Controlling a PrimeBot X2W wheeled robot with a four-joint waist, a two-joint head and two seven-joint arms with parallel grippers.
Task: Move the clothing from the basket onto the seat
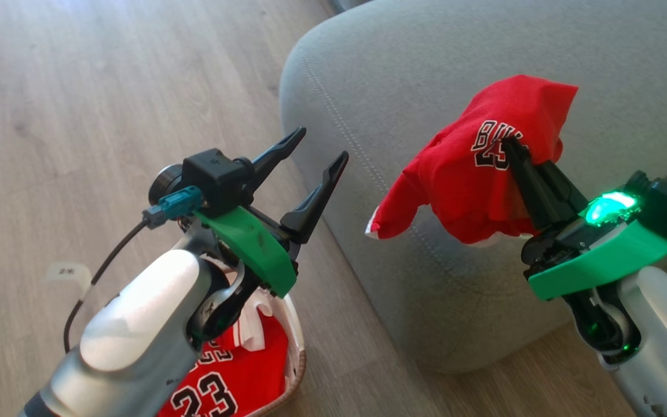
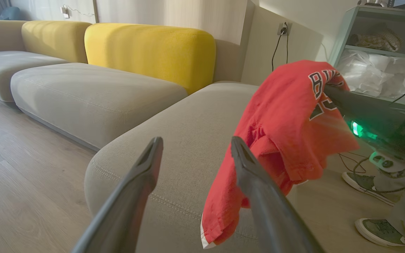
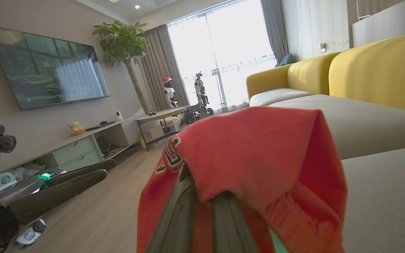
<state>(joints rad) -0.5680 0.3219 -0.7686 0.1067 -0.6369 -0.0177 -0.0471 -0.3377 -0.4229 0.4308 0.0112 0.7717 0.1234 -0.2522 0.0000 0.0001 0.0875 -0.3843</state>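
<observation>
- Your right tool (image 1: 513, 152) is clamped on a red jersey (image 1: 461, 179), which hangs from it above the edge of the grey seat (image 1: 426, 69).
- Your left tool (image 1: 321, 145), fingers apart and empty, points out past the basket (image 1: 297, 347), which holds a second jersey (image 1: 241, 370).

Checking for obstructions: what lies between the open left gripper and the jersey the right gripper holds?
In the head view, just the stitched edge of the grey seat separates the left gripper from the jersey; nothing else sits there.

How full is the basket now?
Not empty: a red jersey numbered 23 lies inside the basket, seen in the head view.
</observation>
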